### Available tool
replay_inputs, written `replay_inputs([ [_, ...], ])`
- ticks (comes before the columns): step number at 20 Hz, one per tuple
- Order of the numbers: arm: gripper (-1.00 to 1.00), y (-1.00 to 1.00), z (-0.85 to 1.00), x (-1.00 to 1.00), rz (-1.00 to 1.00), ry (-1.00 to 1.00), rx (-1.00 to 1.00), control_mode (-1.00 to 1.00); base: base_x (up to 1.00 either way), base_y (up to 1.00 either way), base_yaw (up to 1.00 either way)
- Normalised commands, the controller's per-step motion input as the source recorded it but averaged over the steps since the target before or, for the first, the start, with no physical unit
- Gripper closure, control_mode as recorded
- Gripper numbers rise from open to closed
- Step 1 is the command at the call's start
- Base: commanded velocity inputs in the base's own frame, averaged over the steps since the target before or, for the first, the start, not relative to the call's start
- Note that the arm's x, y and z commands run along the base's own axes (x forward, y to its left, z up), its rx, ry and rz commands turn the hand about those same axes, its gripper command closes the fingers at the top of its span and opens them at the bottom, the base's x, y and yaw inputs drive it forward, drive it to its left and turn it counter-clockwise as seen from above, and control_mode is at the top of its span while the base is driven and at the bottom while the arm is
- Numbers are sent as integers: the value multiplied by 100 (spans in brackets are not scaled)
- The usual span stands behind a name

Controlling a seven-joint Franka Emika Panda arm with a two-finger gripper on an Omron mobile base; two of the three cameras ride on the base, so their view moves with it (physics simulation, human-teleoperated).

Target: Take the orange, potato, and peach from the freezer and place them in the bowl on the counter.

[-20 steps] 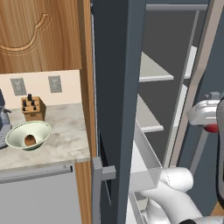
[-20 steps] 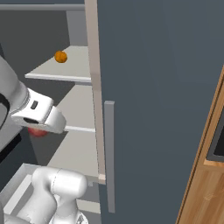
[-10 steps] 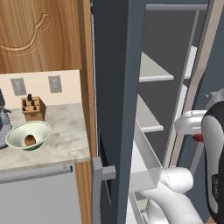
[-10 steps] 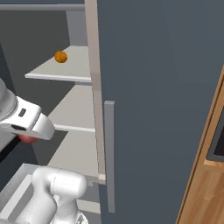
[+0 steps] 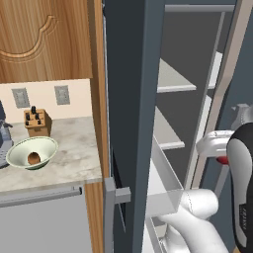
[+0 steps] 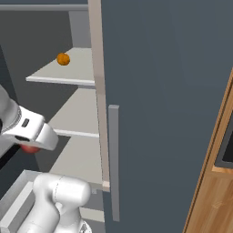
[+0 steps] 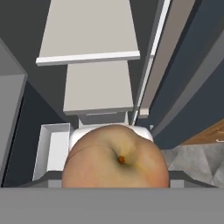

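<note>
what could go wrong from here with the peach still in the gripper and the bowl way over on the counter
1. The peach sits in the gripper beside the open freezer; swinging toward the counter could clip the door edge or its bins.
2. The bowl already holds the potato; a drop from high up could bounce the peach out or knock the potato.
3. The orange remains on the upper shelf, easy to overlook.
</note>
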Motion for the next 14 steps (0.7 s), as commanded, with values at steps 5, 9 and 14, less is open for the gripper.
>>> replay_inputs([
  [5,100,0,-2,-1,0,0,0,100,-55,-5,3],
  [9,100,0,0,0,0,0,0,100,-100,-14,1],
  [14,100,0,0,0,0,0,0,100,-95,16,0],
])
